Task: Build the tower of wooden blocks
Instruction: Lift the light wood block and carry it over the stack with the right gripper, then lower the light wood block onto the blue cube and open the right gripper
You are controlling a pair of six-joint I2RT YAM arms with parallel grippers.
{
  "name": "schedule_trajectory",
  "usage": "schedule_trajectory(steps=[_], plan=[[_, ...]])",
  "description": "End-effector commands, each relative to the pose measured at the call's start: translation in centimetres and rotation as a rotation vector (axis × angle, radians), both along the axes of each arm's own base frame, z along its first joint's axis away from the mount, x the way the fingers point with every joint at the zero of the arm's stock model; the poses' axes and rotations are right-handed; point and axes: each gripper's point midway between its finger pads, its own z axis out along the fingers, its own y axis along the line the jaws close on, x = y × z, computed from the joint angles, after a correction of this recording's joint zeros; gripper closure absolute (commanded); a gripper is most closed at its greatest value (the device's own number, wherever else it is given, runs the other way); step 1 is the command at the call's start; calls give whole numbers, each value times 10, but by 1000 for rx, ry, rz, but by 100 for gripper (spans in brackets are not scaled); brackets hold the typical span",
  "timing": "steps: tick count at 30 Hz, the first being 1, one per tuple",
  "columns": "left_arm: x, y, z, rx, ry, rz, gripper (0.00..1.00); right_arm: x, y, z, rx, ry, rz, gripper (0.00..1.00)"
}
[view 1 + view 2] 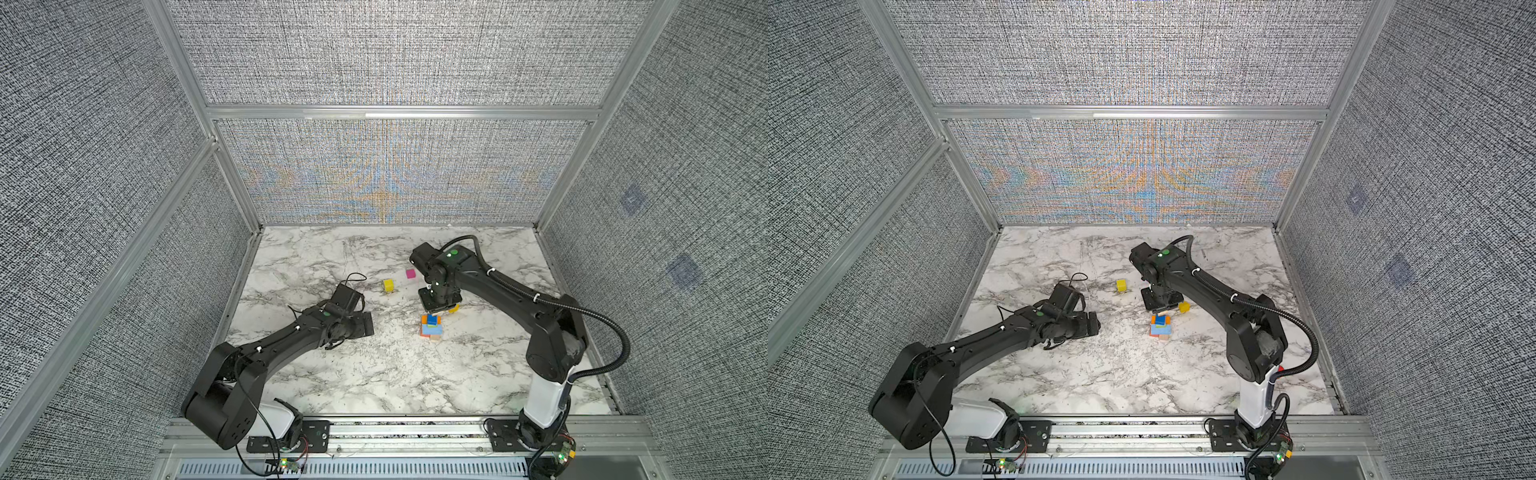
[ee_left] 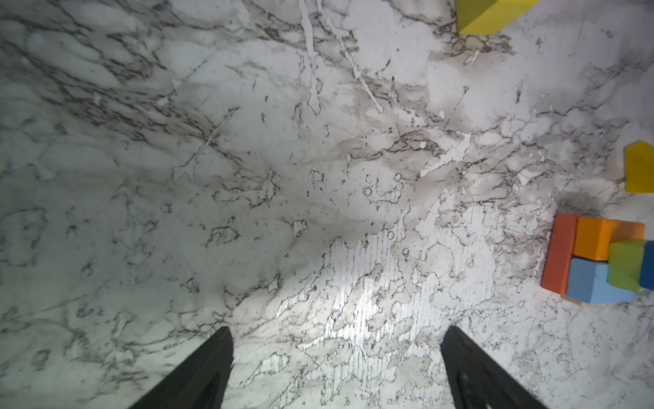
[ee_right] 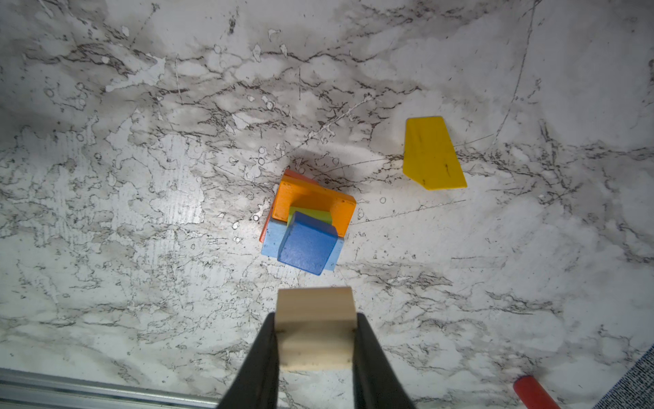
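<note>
While my right claw point(image 3: 315, 315) is clenching a tan wood block point(image 3: 315, 334) between its two black fingers, the tower point(image 3: 308, 226) is standing just ahead of that block. It is staying apart from it, with a strip of marble showing between them. In both top views this claw is hanging close to the tower's far side point(image 1: 440, 305), and the tower point(image 1: 431, 326) is sitting clear of it.

A blue cube point(image 3: 307, 242) is topping the tower, turned a little askew. It is resting on a green cube point(image 3: 309, 213), which is sitting across an orange brick point(image 3: 341, 209) and a light blue brick point(image 3: 271, 240) lying side by side. A red-orange brick point(image 2: 559, 255) is lying lowest, its edge poking out from under them.

A yellow wedge point(image 3: 431, 154) with one slanted side is lying flat near the tower, on the side toward my right arm. Beyond the tower, a yellow cube point(image 1: 388, 285) and a magenta cube point(image 1: 410, 273) are sitting well apart from it. A red piece point(image 3: 531, 389) is lying well away from the tower, too cropped for its shape to be told. Nothing is standing between the held block and the tower's top.

My left claw point(image 2: 336, 331) is hovering released, fingers spread wide over the table point(image 1: 374, 374), well to the tower's other side.

The blocks are painted matt with crisp edges; the tan one is showing bare pale grain. The tabletop is glossy white marble with grey veins.
</note>
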Motion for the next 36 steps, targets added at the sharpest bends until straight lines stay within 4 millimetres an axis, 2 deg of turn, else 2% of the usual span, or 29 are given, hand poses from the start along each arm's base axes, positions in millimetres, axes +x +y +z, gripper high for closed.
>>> schedule_trajectory(steps=[1,7,10,36], plan=[[3,0,1,4,-19,14,7,-2,5,-2,18,-4,-6,77],[3,0,3,2,-30,6,6,-6,8,-9,12,8,2,77],[2,0,5,-3,-39,4,1,-4,8,-12,8,11,1,77],[4,2,11,7,-67,-9,1,3,3,-33,-21,37,-26,77]])
